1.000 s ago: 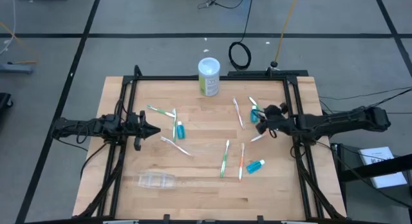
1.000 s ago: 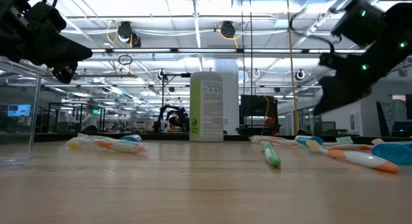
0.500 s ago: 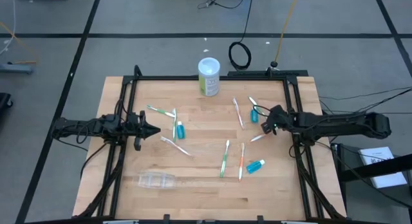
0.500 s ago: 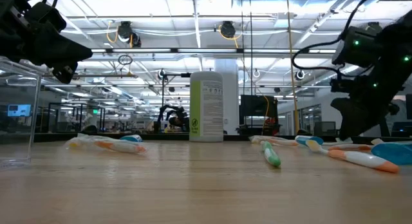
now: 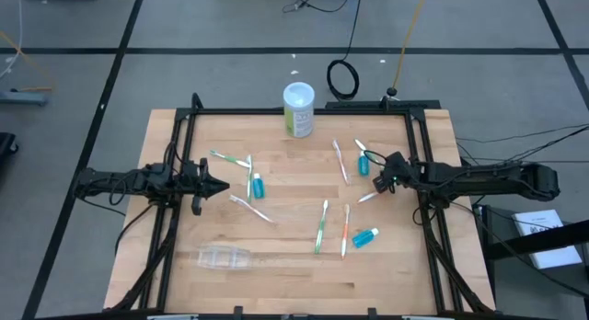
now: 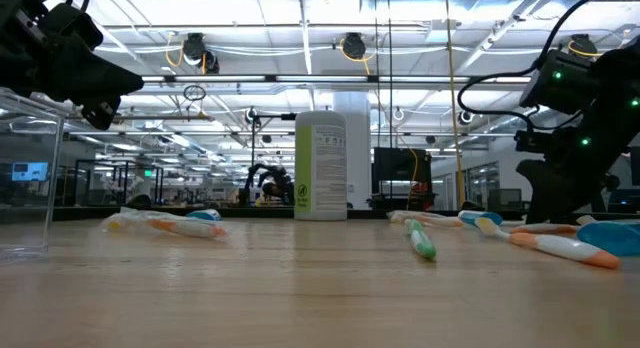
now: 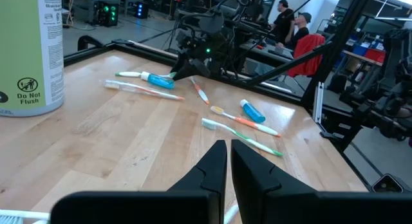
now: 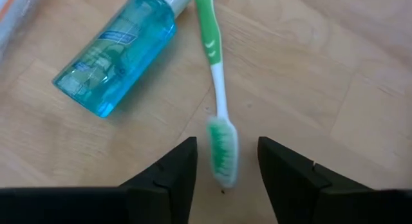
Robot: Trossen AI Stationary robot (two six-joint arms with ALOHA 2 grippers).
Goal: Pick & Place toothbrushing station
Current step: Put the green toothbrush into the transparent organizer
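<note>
Right gripper (image 8: 222, 169) is low over the table (image 5: 276, 274) near its right edge, fingers apart and straddling the bristle head of a green-and-white toothbrush (image 8: 215, 89), not clamped on it. A teal tube (image 8: 116, 53) lies just beside that brush. A second ago this gripper was higher and wider; it has since dropped to the brush and narrowed.

Left gripper (image 5: 213, 185) waits over the left side, fingers together, nothing held, unchanged.

Rest of the set hasn't moved: brushes and a second teal tube (image 5: 259, 185) mid-left, green (image 5: 321, 226) and orange (image 5: 346, 230) brushes plus a third tube (image 5: 365, 236) centre-right, clear cup (image 5: 225, 257) on its side near the front-left. Front centre of the table is bare wood, room to move there.

Canister (image 5: 298, 108) stands at the back edge; its label reads "Do Not Flush" in the left wrist view.
</note>
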